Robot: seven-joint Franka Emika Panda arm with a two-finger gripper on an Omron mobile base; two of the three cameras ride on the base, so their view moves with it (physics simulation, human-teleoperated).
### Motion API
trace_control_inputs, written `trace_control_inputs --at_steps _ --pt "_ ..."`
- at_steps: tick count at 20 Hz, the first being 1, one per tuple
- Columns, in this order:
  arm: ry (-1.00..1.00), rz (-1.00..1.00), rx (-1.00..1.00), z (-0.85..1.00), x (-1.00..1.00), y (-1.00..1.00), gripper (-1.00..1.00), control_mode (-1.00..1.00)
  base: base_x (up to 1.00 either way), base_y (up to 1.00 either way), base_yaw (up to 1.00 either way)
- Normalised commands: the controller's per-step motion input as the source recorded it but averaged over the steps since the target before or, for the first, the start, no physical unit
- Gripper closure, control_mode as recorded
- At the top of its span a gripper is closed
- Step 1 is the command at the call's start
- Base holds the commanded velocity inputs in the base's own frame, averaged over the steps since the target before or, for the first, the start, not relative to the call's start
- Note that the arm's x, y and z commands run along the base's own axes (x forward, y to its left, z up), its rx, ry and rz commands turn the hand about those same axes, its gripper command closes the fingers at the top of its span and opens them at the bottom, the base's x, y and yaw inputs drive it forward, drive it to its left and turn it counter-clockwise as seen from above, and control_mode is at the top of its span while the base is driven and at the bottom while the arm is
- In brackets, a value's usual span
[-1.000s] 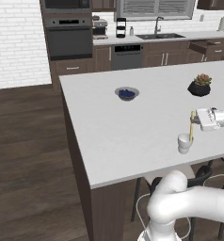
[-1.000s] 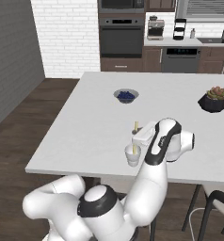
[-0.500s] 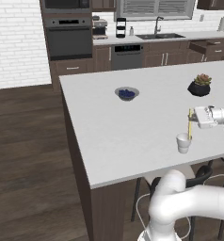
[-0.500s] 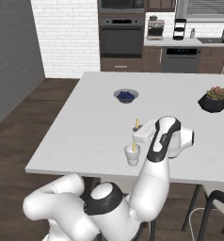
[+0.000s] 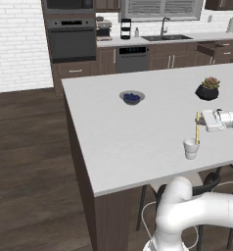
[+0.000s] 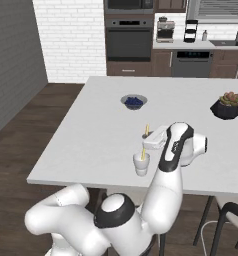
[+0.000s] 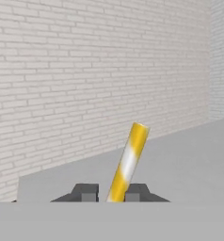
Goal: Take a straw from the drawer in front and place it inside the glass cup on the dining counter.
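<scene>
The glass cup (image 5: 191, 148) (image 6: 141, 164) stands near the front edge of the dining counter (image 5: 138, 132) (image 6: 101, 135). The yellow straw (image 5: 197, 128) (image 6: 145, 142) rises nearly upright out of it, its lower end at or inside the cup's mouth. My gripper (image 5: 200, 121) (image 6: 147, 136) reaches in sideways and is shut on the straw at its upper half. In the hand view the straw (image 7: 128, 164) leans right between the two dark fingertips (image 7: 88, 193). A dark brown drawer (image 5: 212, 47) stands pulled out at the far back right.
A blue-filled bowl (image 5: 132, 97) (image 6: 134, 102) sits mid-counter. A dark plant pot (image 5: 207, 89) (image 6: 226, 106) stands at the far right. Stools (image 6: 226, 220) are tucked under the counter's near side. The oven wall and sink worktop (image 5: 167, 37) lie beyond.
The gripper has lifted slightly with the straw in it, and the straw stands a bit more upright. The cup has not moved.
</scene>
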Motion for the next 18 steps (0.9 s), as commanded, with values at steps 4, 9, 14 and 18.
trace_control_inputs --at_steps 4,9,14,18 --pt "0.0 0.0 0.0 0.0 0.0 -0.01 1.0 -1.0 0.0 0.0 0.0" --pt "0.0 0.0 0.0 0.01 0.0 0.0 1.0 -1.0 0.0 0.0 0.0" --pt "0.0 0.0 0.0 0.04 0.0 0.0 1.0 -1.0 0.0 0.0 0.0" --pt "0.01 0.0 0.0 0.02 0.01 0.0 1.0 -1.0 0.0 0.0 0.0"
